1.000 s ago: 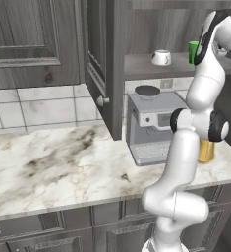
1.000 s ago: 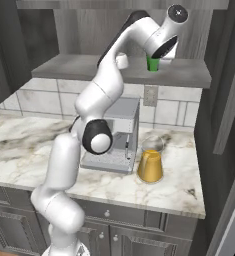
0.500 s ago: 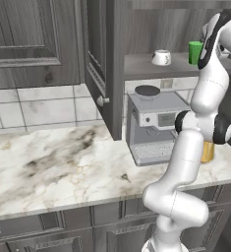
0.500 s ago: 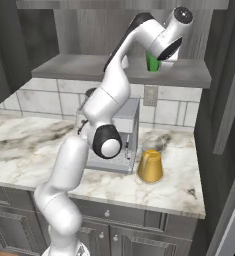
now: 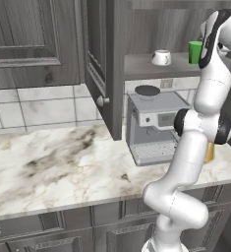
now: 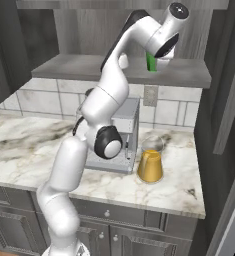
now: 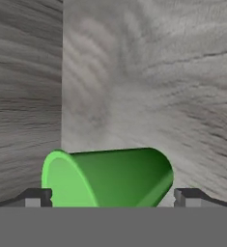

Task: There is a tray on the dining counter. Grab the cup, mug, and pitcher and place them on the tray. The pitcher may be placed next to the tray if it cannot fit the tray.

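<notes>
Fingers (image 7: 37,197) spread wide flank the green cup (image 7: 110,177) at lower centre, positioned for grasping it.

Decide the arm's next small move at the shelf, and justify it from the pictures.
Probably close the gripper. In the hand view the green cup lies between the two open fingertips, and the base views show the hand up at the shelf beside it.
</notes>
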Tool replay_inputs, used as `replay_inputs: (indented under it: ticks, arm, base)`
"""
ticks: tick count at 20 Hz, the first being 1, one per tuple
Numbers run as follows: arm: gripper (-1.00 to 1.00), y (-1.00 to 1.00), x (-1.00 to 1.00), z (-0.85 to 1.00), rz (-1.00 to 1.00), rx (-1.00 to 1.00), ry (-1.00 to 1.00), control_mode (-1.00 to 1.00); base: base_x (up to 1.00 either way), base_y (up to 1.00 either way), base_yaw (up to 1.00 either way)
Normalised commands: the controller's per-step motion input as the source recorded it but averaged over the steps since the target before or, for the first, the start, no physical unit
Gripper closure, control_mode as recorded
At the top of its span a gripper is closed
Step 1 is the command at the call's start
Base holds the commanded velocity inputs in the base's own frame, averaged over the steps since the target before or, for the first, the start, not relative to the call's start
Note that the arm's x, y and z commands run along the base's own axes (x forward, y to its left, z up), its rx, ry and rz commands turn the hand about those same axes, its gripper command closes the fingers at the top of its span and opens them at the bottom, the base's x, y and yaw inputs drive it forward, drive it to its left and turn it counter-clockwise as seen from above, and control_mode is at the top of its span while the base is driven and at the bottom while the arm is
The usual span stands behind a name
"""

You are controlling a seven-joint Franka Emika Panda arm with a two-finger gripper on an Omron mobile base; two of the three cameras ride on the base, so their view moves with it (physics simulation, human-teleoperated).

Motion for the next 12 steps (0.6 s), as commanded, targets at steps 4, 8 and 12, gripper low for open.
replay_inputs:
  ticks: [4,8,12]
  arm:
    - [-1.0,0.0,0.0,-0.03,0.0,0.0,0.0,-1.0]
    - [-1.0,0.0,0.0,-0.24,0.0,0.0,0.0,-1.0]
    - [-1.0,0.01,0.0,-0.21,0.0,0.0,0.0,-1.0]
  base:
    - [0.0,0.0,0.0]
    - [0.0,0.0,0.0]
    - [0.0,0.0,0.0]
